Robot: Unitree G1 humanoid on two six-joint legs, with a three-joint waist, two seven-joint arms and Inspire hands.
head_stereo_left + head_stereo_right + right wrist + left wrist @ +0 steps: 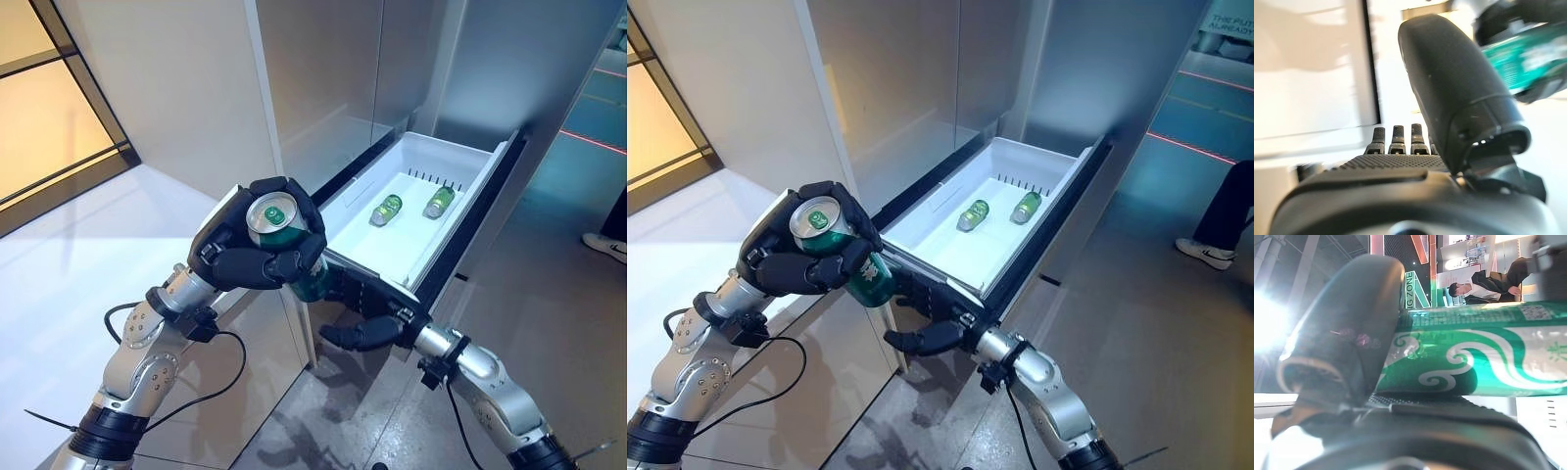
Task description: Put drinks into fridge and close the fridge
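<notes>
My left hand (257, 257) is shut on a green drink can (270, 216), held upright-tilted with its silver top toward the camera, just left of the open fridge drawer (387, 247). Close up, the can (1474, 357) lies across the palm under the thumb. The white drawer is pulled out, and two more green cans (386, 210) (439, 202) lie on their sides at its back. My right hand (364, 321) is below the held can at the drawer's front edge, open, fingers relaxed and holding nothing; its thumb (1449, 88) stands up.
Grey fridge doors (333, 78) rise above the drawer. A pale cabinet side (157, 108) stands to the left. A person's leg and white shoe (1211, 250) are on the floor at the right, near a red floor line (1195, 147).
</notes>
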